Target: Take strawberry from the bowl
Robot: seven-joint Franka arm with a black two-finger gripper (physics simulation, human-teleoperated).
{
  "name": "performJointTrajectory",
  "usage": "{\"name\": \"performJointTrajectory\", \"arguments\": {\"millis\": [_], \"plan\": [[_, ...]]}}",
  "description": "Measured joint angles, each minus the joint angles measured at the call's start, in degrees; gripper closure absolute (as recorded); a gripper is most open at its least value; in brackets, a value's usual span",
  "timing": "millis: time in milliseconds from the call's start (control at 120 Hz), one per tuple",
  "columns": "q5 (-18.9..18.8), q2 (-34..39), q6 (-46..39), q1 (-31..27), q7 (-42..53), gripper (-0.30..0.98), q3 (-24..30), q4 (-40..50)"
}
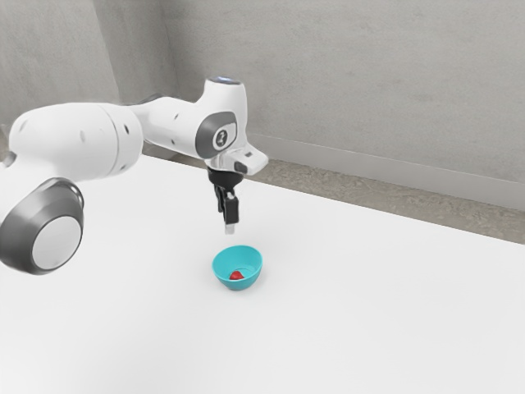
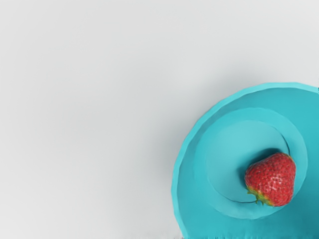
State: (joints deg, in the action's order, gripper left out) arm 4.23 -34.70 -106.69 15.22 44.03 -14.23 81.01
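Exterior view: a plain white tabletop (image 1: 369, 312) extended from the near edge of the scene toward a far grey, mottled wall (image 1: 353, 82). A pale baseboard (image 1: 394, 175) ran along the foot of the wall, above a speckled, grey-brown floor (image 1: 353, 182). At the exterior view's left, the wall surface broke into upright faces with a corner between them. One small emblem (image 1: 221, 138) was set on a dark patch of the white arm (image 1: 172, 123); its detail was too small to read. Counted: one arm, one bowl, one strawberry. The turquoise bowl (image 1: 237, 283) stood upright on the tabletop. The gripper (image 1: 226, 222) pointed downward above the bowl, apart from it; how far it was open could not be told. Wrist view: the red strawberry (image 2: 271, 180), green at one end, lay off-centre on the inside base of the bowl, clear of the rim.
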Motion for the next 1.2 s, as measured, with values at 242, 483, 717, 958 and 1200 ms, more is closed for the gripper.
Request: {"name": "performJointTrajectory", "arguments": {"millis": [242, 483, 717, 958, 1200], "plan": [[-0.4, -1.8, -2.7, 0.2, 13.6, 0.0, 2.2, -0.6], [-0.2, 0.8, -4.0, 0.2, 22.9, 0.0, 2.6, 4.7], [-0.4, 3.3, -7.9, 0.5, 29.7, 0.0, 2.6, 12.2], [-1.6, 4.8, -9.0, 1.2, 34.5, 0.01, 2.6, 12.8], [-1.8, 6.9, -9.8, 2.5, 37.7, 0.02, 2.7, 15.2]]}}
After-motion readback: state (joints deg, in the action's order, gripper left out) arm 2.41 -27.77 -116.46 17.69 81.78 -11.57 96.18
